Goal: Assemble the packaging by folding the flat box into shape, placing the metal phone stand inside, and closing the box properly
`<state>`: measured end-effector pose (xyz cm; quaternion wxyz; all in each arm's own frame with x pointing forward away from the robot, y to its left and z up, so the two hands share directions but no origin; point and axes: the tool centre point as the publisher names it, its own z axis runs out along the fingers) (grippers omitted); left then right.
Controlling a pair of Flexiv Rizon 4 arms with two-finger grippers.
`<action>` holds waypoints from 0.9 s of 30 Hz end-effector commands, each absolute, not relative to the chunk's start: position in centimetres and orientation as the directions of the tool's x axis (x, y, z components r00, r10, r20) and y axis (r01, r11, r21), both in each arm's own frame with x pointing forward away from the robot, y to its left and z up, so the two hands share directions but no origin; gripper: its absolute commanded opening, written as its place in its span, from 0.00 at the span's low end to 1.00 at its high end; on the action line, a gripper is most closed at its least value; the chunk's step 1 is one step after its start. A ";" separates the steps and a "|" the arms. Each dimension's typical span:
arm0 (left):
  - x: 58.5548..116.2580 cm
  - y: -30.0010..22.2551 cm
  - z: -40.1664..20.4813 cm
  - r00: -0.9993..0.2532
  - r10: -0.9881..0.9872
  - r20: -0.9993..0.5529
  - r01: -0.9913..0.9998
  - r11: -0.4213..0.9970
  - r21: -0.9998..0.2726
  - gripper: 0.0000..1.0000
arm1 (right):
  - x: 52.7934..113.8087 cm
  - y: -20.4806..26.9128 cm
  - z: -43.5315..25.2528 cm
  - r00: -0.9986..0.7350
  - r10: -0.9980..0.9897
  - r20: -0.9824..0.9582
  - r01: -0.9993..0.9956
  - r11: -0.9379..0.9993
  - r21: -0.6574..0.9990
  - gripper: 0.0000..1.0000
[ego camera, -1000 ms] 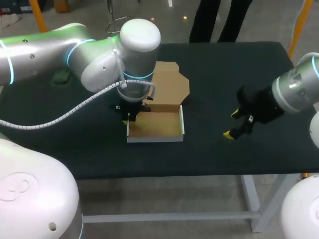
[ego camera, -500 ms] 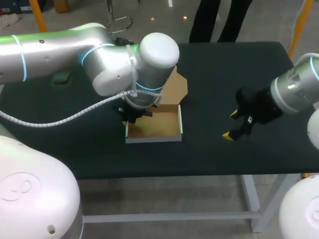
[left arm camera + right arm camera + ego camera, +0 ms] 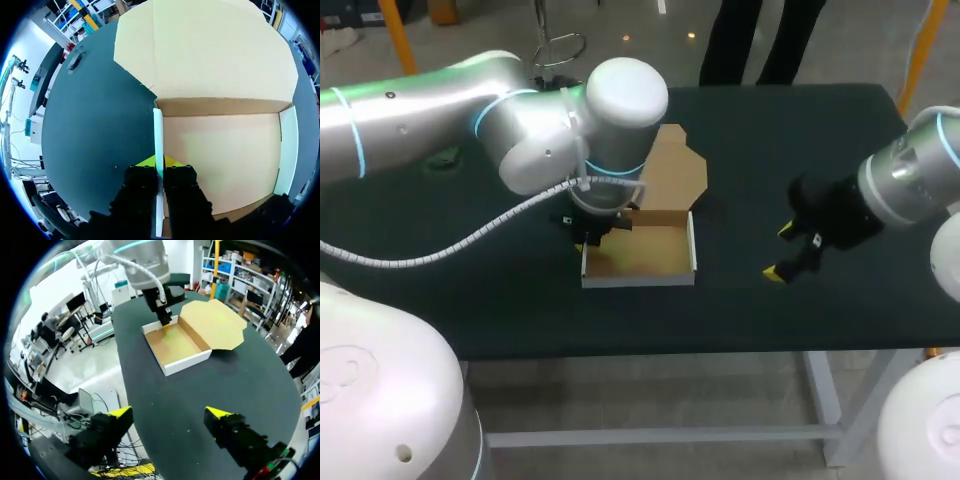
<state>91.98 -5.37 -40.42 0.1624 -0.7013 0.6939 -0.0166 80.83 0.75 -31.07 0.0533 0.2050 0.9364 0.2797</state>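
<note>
here we are, down close at the left gripper (image 3: 159, 167): its yellow tips are pinched narrow on the box's left wall (image 3: 158, 130), one finger outside, one inside the tray. the white wall stands upright and runs straight away from the fingers.

past the wall, the box (image 3: 640, 252) sits open near the middle of the table (image 3: 520, 310), long side running across in front of us, walls up, floor bare. no phone stand inside, and we can't pick one out for sure anywhere on the table.

further back the lid (image 3: 675, 175) hangs off the far long edge, tipped back and away from the tray, not folded over.

off to the side, the right gripper (image 3: 781, 251) hovers above the table with its fingers spread wide, holding nothing, well apart from the box. the tray's right wall faces it.

so we'd say shaping is nearly done and filling hasn't begun. the left arm is the one on the box; the lid must swing toward us over that long hinge.
</note>
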 end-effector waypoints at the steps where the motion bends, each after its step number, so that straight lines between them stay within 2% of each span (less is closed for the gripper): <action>1: 91.9 -4.5 -40.3 0.021 -0.994 -0.108 -0.972 0.005 -0.234 0.00 | 81.0 0.6 -30.8 -0.914 0.405 0.024 0.353 0.763 0.542 1.00; 3: 91.8 -4.6 -40.3 0.014 -0.995 -0.098 -0.972 0.010 -0.235 0.00 | 81.0 0.7 -30.8 -0.914 0.406 0.024 0.354 0.764 0.540 1.00; 4: 91.8 -4.6 -40.3 0.012 -0.997 -0.076 -0.973 0.006 -0.231 0.03 | 81.0 0.7 -30.8 -0.914 0.405 0.025 0.353 0.764 0.540 1.00; 5: 91.8 -4.6 -40.3 0.011 -0.997 -0.070 -0.973 0.005 -0.233 0.14 | 81.0 0.7 -30.8 -0.914 0.405 0.025 0.353 0.764 0.540 1.00; 8: 91.8 -4.6 -40.2 -0.005 -0.999 -0.032 -0.971 0.012 -0.240 0.35 | 81.1 0.7 -31.0 -0.913 0.406 0.028 0.356 0.763 0.540 1.00; 19: 91.8 -5.2 -39.3 -0.043 -0.998 0.037 -0.951 0.030 -0.307 0.40 | 81.1 0.8 -31.0 -0.910 0.412 0.034 0.365 0.762 0.535 1.00; 22: 91.6 -5.2 -38.6 -0.061 -0.996 0.067 -0.944 0.036 -0.328 0.54 | 81.2 0.9 -31.1 -0.910 0.413 0.036 0.367 0.762 0.534 1.00; 27: 90.8 -5.3 -36.8 -0.135 -0.982 0.131 -0.920 0.075 -0.385 0.96 | 81.3 1.1 -31.0 -0.906 0.422 0.041 0.378 0.759 0.530 1.00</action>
